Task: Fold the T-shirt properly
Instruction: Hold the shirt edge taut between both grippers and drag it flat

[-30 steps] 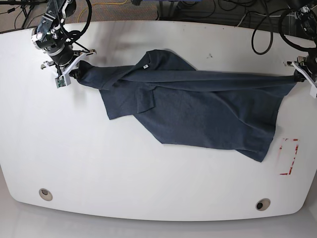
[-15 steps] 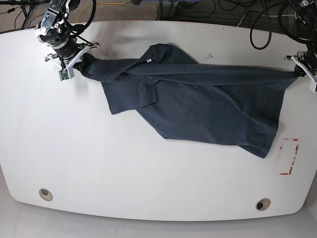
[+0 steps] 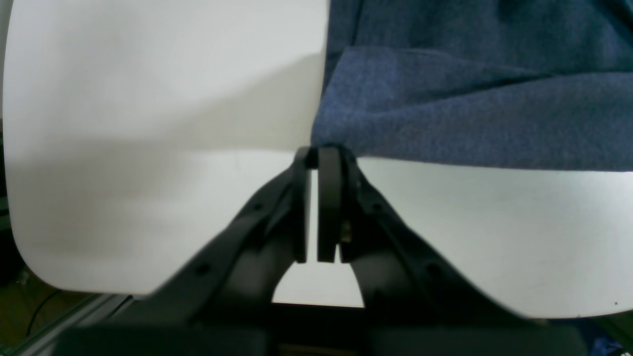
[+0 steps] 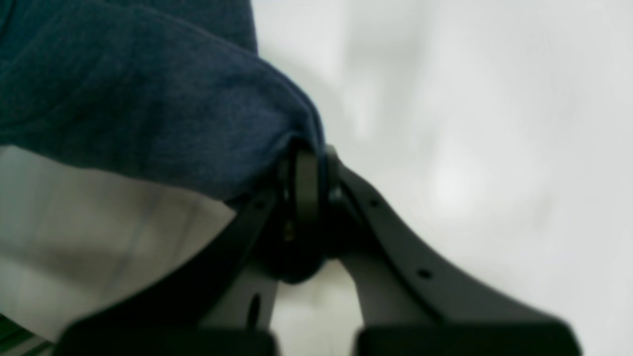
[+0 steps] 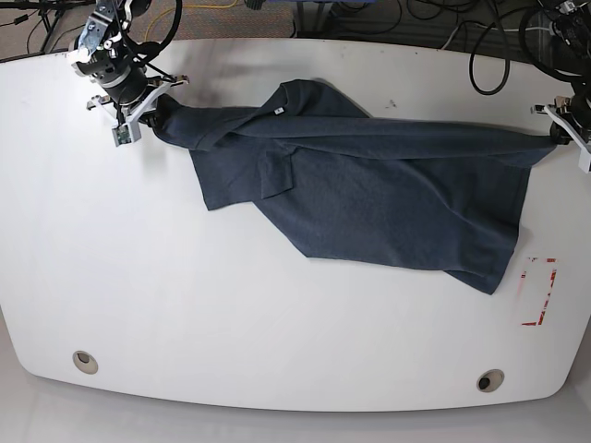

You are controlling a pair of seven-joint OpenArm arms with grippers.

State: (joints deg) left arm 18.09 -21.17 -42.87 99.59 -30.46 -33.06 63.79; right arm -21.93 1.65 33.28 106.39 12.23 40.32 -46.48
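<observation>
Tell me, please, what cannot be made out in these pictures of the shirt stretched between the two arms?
- Base view: the white lettering of the dark navy-blue cotton T-shirt does not show; the print on its small white neck tag is too small to read.
- Base view: the left end effector is partly cut off by the frame edge.
- Right wrist view: the right end effector is blurred, and cloth covers its fingertips.
</observation>
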